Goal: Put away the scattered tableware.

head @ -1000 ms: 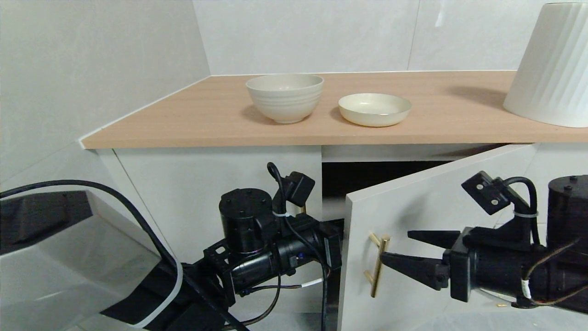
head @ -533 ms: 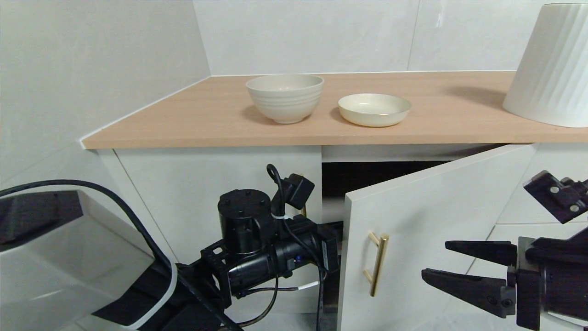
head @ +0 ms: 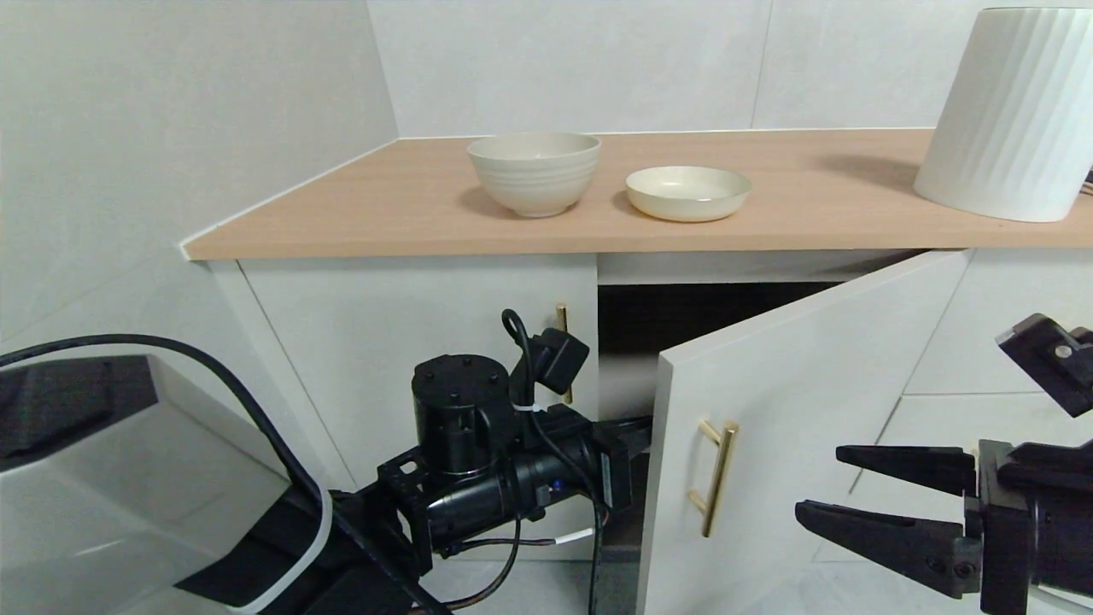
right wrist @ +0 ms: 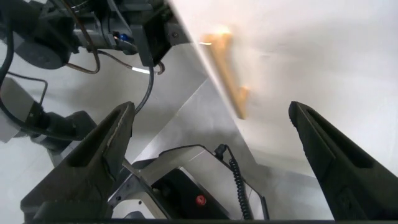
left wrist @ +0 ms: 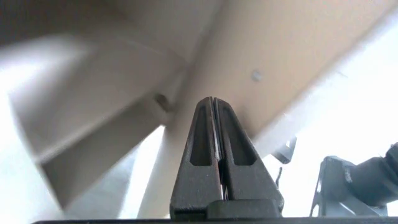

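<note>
Step in hand, by the look of it: getting right cabinet door (head: pixel 811 367) open wide enough to load the cabinet. Door ajar, dark opening (head: pixel 683 316) showing behind it.

Left gripper (left wrist: pixel 213 102): fingers pressed flat together, nothing between them, tip at the free edge of the ajar door, about level with the top of the door handle. Right gripper (head: pixel 820 481): fingers spread wide, empty, in front of the door face, a clear gap to the right of brass door handle (head: pixel 716 478).

To do it well:
- Push on the door's inner face near the free edge, not near the hinge; less force needed.
- Follow the hinge arc, slow and steady, no straight shove.
- Hold right gripper out of the swing path, or close on the handle bar square, mid-length.
- Open fully before lifting any dish.

Task things both on counter (head: pixel 384 213), above the cabinet, side by side, near but apart, untouched: bowl (head: pixel 534 175) toward robot's left, shallow dish (head: pixel 688 195) toward robot's right.

Counts:
- 2 tableware pieces: 1 bowl, 1 shallow dish.
- 2 doors: 1 ajar, 1 closed left door (head: pixel 410 359).
- 2 brass handles.
- 1 white ribbed shade (head: pixel 1003 111) at far right of counter.
- 2 grippers, 0 loaded.
</note>
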